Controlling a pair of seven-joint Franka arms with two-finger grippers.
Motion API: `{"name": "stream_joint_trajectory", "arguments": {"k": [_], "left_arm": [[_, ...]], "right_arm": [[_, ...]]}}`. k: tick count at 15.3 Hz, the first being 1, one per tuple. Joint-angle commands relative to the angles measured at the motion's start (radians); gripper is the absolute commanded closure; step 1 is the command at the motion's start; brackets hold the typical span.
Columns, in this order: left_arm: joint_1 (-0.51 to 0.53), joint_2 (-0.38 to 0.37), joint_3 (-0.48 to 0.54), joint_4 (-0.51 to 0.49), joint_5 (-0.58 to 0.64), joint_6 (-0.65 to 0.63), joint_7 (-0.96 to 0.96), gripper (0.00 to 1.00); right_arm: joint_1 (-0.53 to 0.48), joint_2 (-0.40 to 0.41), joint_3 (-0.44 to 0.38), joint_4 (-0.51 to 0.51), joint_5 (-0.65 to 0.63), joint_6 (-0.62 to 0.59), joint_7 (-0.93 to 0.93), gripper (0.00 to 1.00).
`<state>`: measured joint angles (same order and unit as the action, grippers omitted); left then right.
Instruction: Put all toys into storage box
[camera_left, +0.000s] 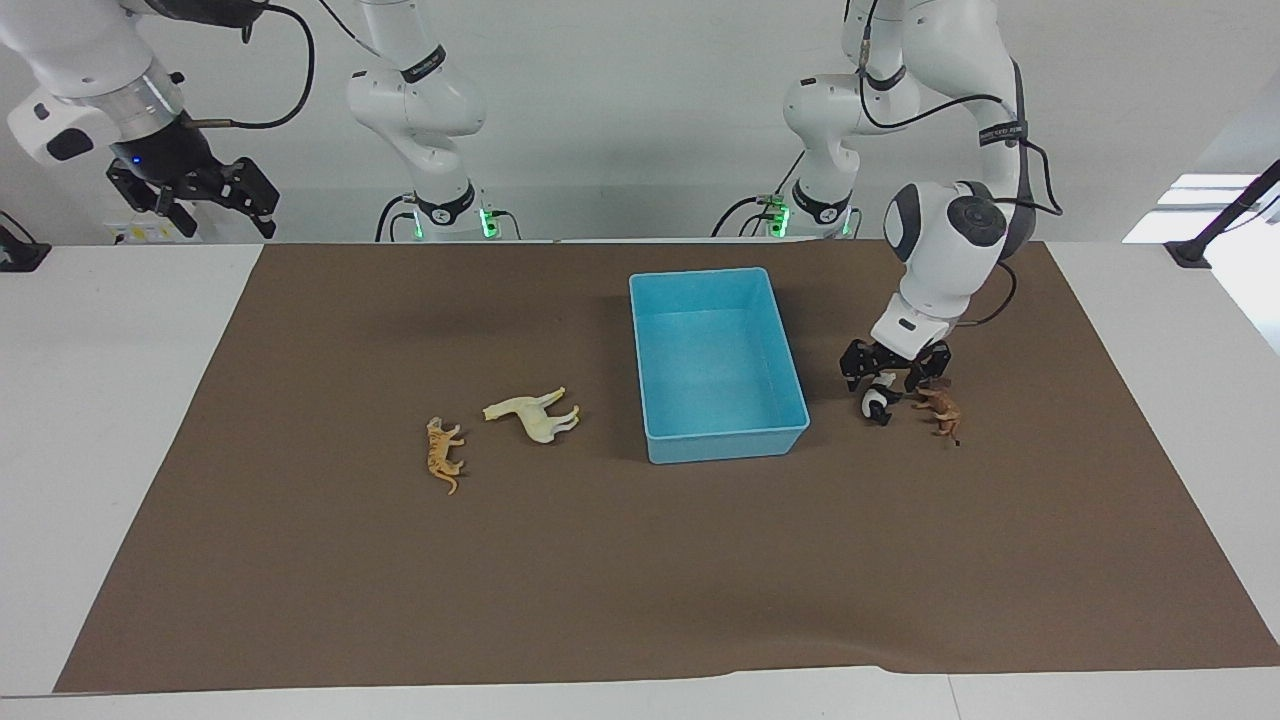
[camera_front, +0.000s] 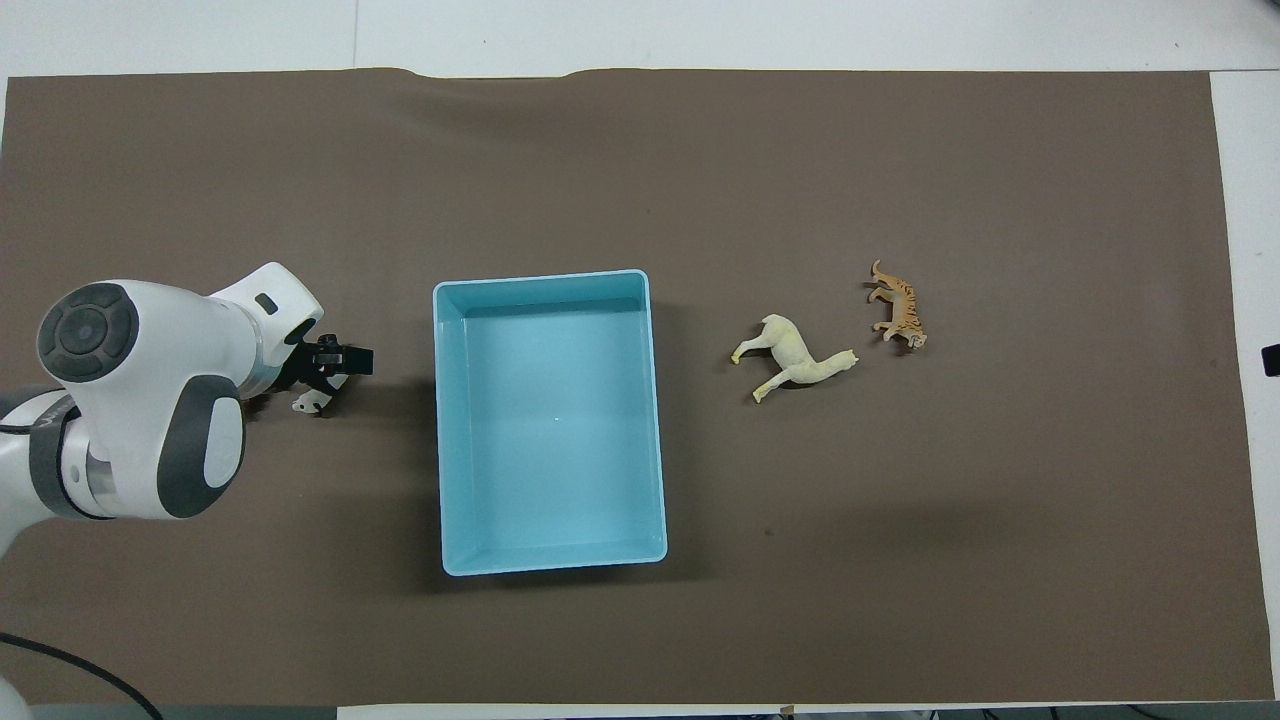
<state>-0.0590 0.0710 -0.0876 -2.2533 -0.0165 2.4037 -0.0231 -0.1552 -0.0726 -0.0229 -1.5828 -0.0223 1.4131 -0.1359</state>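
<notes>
Lion (camera_left: 941, 407) clear in facing view, hidden under arm from overhead. Left tool (camera_left: 884, 375) spread wide over panda (camera_left: 877, 399); right tool (camera_left: 192, 195) open, waiting. Box (camera_left: 716, 433) empty.

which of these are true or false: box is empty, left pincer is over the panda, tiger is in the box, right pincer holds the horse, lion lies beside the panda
1. The storage box is empty. True.
2. The left pincer is over the panda. True; it is open.
3. The tiger is in the box. False: it lies on the brown mat, beside the horse.
4. The right pincer holds the horse. False: it is open and holds nothing, up at the right arm's end of the table.
5. The lion lies beside the panda. True.
</notes>
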Motion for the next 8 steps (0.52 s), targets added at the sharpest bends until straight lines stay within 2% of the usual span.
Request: {"name": "stream_joint_trajectory", "arguments": {"k": [1,3,5,8], "left_arm": [[-0.008,0.039,0.011,0.011,0.049,0.073,0.011,0.0],[-0.013,0.081,0.011,0.021,0.052,0.104,0.009,0.0],[-0.013,0.089,0.011,0.017,0.076,0.104,0.011,0.0],[-0.019,0.108,0.011,0.011,0.098,0.098,0.009,0.0]], "right_arm": [[-0.003,-0.013,0.017,-0.01,-0.004,-0.006,0.012,0.0],[0.021,-0.016,0.04,-0.019,-0.002,-0.002,0.009,0.0],[0.112,-0.035,0.043,-0.064,-0.004,0.035,0.033,0.0],[0.215,-0.058,0.044,-0.161,-0.004,0.14,0.195,0.0]]}}
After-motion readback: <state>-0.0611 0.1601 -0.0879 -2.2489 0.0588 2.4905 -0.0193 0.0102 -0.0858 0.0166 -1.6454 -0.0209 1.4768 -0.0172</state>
